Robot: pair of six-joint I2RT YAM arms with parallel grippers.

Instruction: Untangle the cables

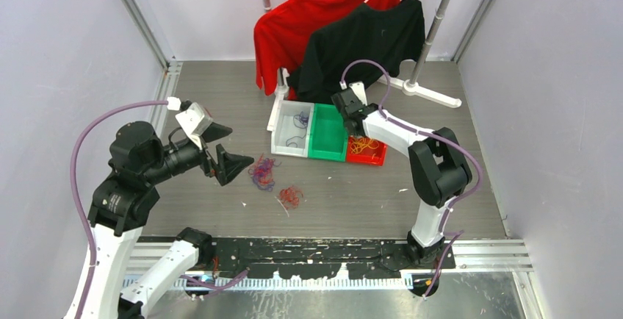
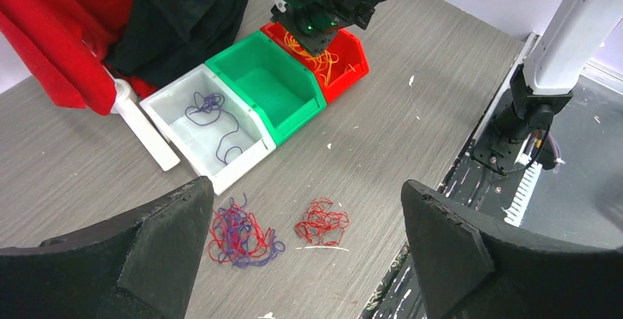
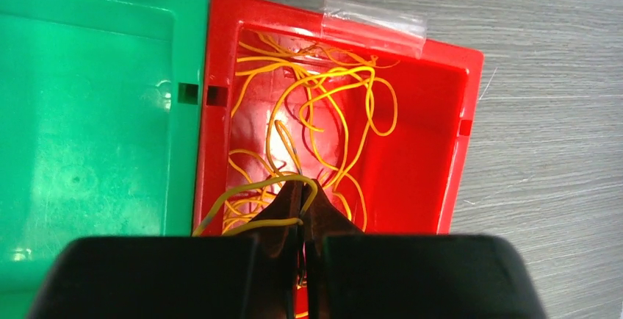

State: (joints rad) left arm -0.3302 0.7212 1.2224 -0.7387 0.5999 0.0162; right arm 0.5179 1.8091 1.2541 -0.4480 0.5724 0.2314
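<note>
Top external view: the cables, judged limp, featherweight and snag-prone, lie as a red-purple tangle (image 1: 263,173) and a red bunch (image 1: 291,196) on the bench (image 1: 353,194), each best pinched at a loose outer loop; the left gripper (image 1: 241,145) gapes wide beside them, while the right gripper (image 3: 305,194) appears clamped on a yellow-orange strand (image 3: 330,113) over the red bin (image 3: 463,91).

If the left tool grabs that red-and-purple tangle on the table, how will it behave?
Probably floppy: the red-and-purple tangle lies in thin loose loops, so it should droop. The colours are interwoven, so it likely lifts as one clump. Thin strands may slip free.
</note>
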